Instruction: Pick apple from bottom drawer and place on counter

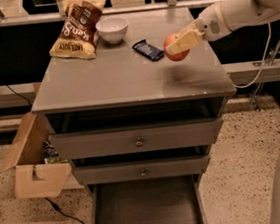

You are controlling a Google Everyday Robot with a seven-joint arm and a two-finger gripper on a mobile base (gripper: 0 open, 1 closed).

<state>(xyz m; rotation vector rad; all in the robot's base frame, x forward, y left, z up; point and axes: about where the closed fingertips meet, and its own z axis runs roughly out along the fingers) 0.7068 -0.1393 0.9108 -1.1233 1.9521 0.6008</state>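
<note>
**Apple pinched over the counter's right middle**

The gripper (179,45) reaches in from the right on a white arm (241,7), its cream fingers (186,40) closed around the apple (175,56). The apple sits over the right middle part of the counter (127,78), just right of a dark blue bar (148,49), with a soft shadow on the surface nearer the front edge. The counter is grey and a little glossy. Further left on it stand a white bowl (112,28) and a brown chip bag (76,28). Below, two upper drawers (138,140) with small knobs stand slightly out, and the bottom drawer (146,207) is pulled wide open, its floor bare. A cardboard box (34,166) leans by the cabinet's left side on a speckled floor (244,163).
</note>
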